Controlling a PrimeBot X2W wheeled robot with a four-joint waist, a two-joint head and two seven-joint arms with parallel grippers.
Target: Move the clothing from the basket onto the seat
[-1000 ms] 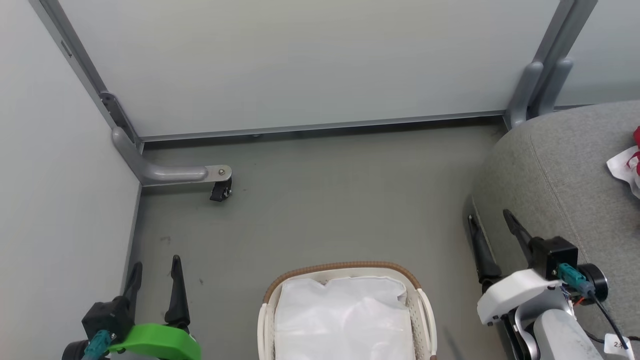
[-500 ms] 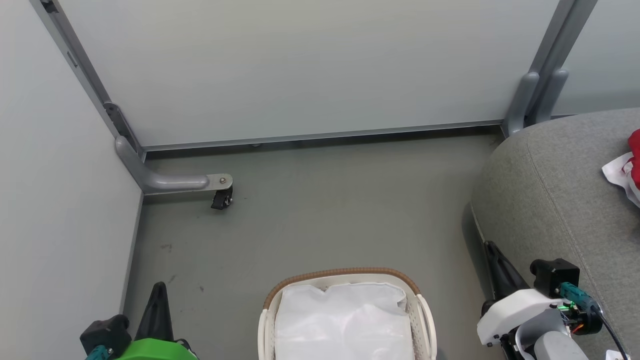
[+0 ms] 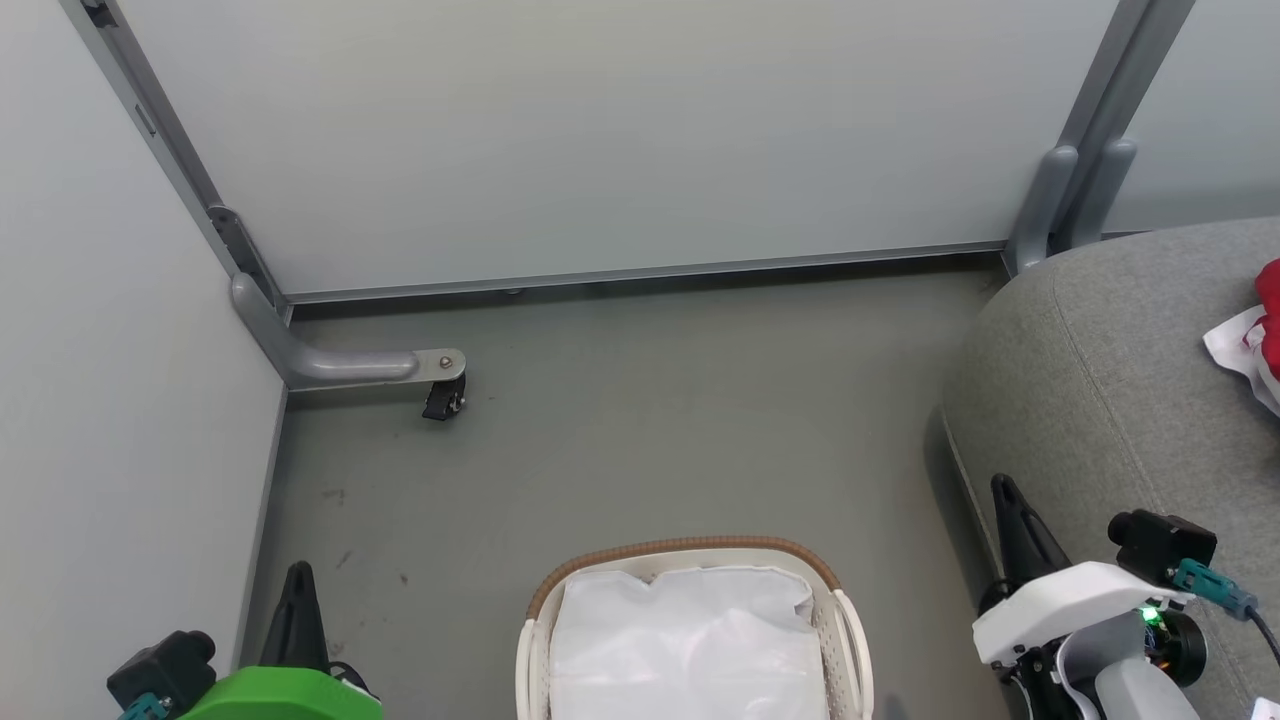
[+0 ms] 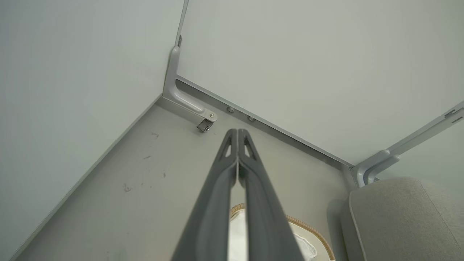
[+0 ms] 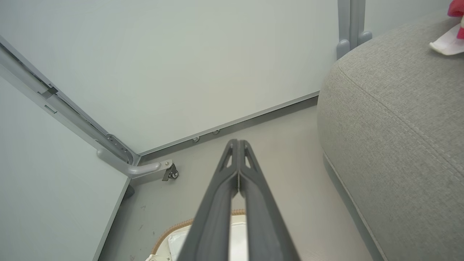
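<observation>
- Head view is showing the left tool (image 3: 298, 578) at the lower left, with its two dark fingers pressing flat against each other and gripping nothing.
- Left wrist view is showing the same tool (image 4: 237, 133) with its fingers meeting right up to the tips and pointing over the floor (image 3: 650, 420) toward the corner of the wall panels (image 3: 600, 130).
- The right tool (image 3: 1003, 492) is standing at the lower right of the head view, just beside the front edge of the seat (image 3: 1100, 380).
- Right wrist view is showing the fingers of this tool (image 5: 238, 144) touching tip to tip, with nothing between them.
- The basket (image 3: 680, 547) is sitting on the floor at the bottom centre, between the two tools and apart from both.
- A white liner (image 3: 690, 640) is lying inside the basket and covering the visible part of its interior.
- The clothing (image 3: 1255, 340) is lying on top of the seat at the right edge of the head view, red with a white panel, partly cut off by the frame and well apart from the basket.
- The seat is filling the right side, with a stitched seam running along its rounded top.
- A grey bracket with a small black caster (image 3: 445, 395) is projecting from the left corner onto the floor.
</observation>
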